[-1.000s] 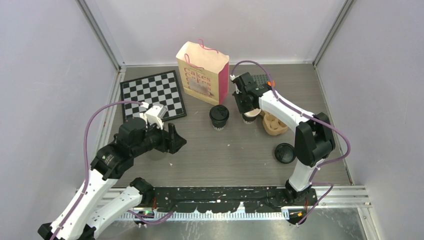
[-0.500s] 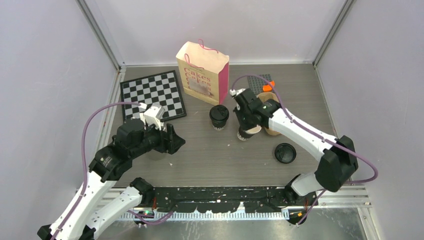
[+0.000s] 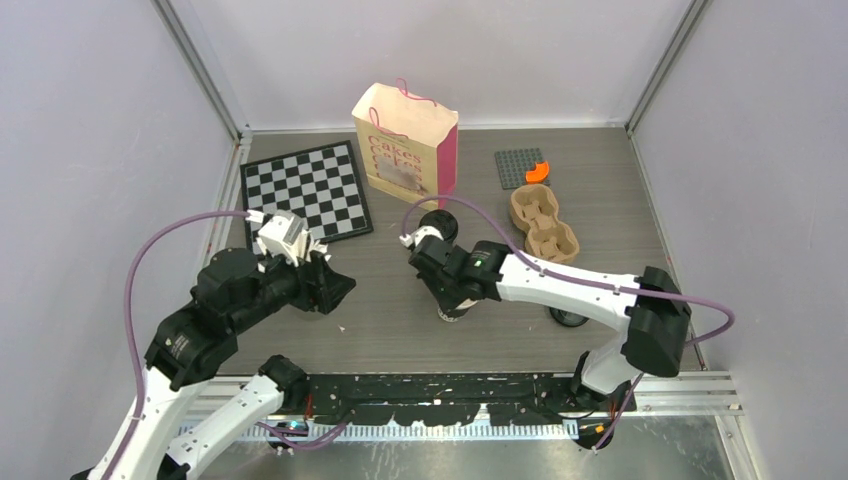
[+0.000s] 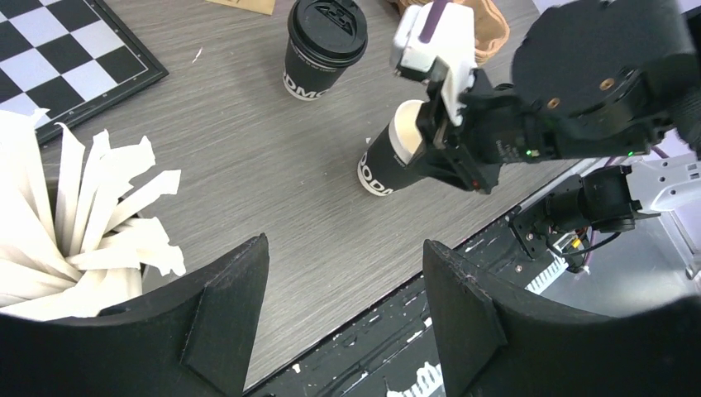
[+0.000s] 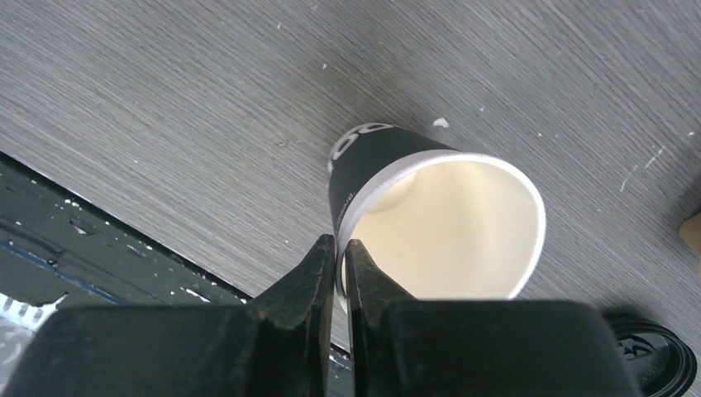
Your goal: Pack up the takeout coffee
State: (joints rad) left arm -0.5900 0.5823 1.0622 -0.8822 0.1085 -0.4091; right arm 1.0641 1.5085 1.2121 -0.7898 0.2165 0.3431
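An open coffee cup [image 5: 430,207], black with a white rim and white inside, tilts just above the table near its front middle [image 3: 453,312]. My right gripper [image 5: 340,248] is shut on its rim, one finger inside and one outside. The left wrist view shows the same cup [image 4: 388,161] under the right wrist. A second coffee cup [image 4: 322,37] with its black lid on stands behind it [image 3: 438,222]. A loose black lid [image 5: 653,356] lies to the right, partly under the right arm [image 3: 568,317]. My left gripper [image 4: 345,244] hangs open over the left of the table [image 3: 335,285], holding nothing.
A brown cup carrier [image 3: 542,222] lies at the back right. A paper bag [image 3: 405,145] stands at the back centre beside a chessboard [image 3: 305,190]. A cup of white sticks [image 4: 66,223] sits just left of my left gripper. A grey plate [image 3: 515,168] with an orange piece [image 3: 537,172] lies behind the carrier.
My right arm has carried the open cup from beside the carrier forward and left to the table's near middle. The left arm has drifted slightly left.
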